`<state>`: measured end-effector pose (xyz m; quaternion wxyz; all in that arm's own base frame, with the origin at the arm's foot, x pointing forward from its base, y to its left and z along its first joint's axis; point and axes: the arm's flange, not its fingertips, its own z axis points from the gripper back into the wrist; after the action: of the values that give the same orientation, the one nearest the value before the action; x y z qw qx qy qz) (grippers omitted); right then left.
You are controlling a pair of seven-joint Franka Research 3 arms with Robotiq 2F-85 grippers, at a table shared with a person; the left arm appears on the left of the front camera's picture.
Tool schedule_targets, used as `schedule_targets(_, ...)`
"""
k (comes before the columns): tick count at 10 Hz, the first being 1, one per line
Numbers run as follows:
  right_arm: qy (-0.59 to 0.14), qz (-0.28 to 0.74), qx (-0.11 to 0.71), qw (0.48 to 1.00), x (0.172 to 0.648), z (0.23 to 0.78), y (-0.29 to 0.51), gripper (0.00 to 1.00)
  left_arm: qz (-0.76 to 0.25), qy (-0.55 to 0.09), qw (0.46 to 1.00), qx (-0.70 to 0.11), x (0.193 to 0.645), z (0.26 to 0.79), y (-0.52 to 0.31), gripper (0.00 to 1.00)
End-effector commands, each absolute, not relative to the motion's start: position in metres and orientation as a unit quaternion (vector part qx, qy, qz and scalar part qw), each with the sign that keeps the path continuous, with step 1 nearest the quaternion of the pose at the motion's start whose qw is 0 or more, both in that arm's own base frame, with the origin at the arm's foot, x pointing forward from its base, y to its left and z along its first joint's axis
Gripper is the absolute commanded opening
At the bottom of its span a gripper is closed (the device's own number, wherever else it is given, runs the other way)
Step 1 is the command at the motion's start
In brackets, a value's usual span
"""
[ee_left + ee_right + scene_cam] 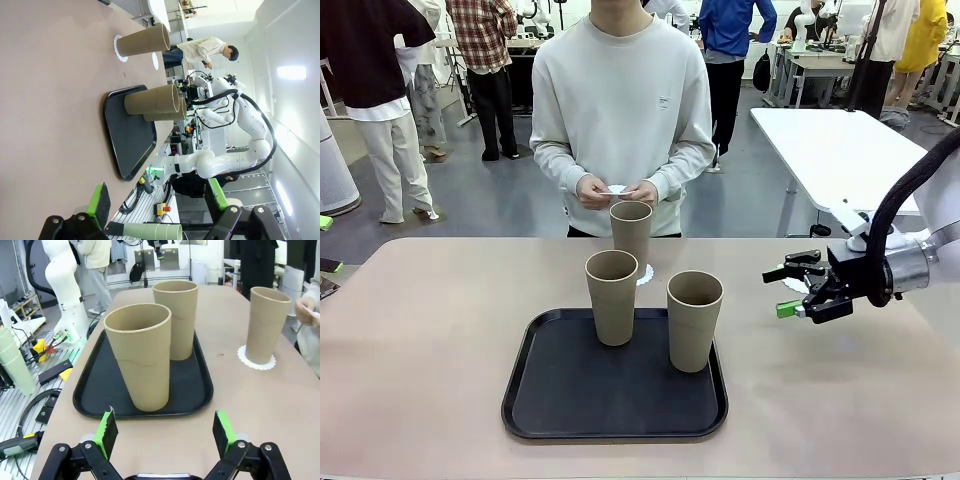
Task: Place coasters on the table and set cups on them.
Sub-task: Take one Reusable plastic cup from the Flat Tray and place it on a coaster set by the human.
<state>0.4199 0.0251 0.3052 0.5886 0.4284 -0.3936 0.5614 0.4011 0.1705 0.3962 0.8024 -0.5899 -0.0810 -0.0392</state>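
Left jaws and right jaws are open, empty; two cups (611, 296) stand on the tray (570, 390), a third (631, 232) on a coaster (243, 356).

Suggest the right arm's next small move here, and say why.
Probably ease the open right pincer forward around the nearer tray cup: it lines up between the jaws, two cups sit on the black tray, and only the far cup stands on a coaster.

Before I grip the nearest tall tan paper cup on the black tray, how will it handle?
Tall tapered tan paper cup: probably light; narrower base, so a sideways push may tip it. Thin open rim likely dents if squeezed hard.
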Motion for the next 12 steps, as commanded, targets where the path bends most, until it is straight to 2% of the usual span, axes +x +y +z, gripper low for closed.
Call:
schedule_targets(1, -0.395, 0.567, 0.433, 0.579, 0.417, 0.297, 0.038, 1.00, -0.048, -0.082, 0.801, -0.591, 0.400, 0.397, 0.172, 1.00)
schedule_targets(12, -0.373, 0.573, 0.451, 0.573, 0.412, 0.296, 0.052, 1.00, -0.048, -0.082, 0.801, -0.591, 0.400, 0.397, 0.172, 1.00)
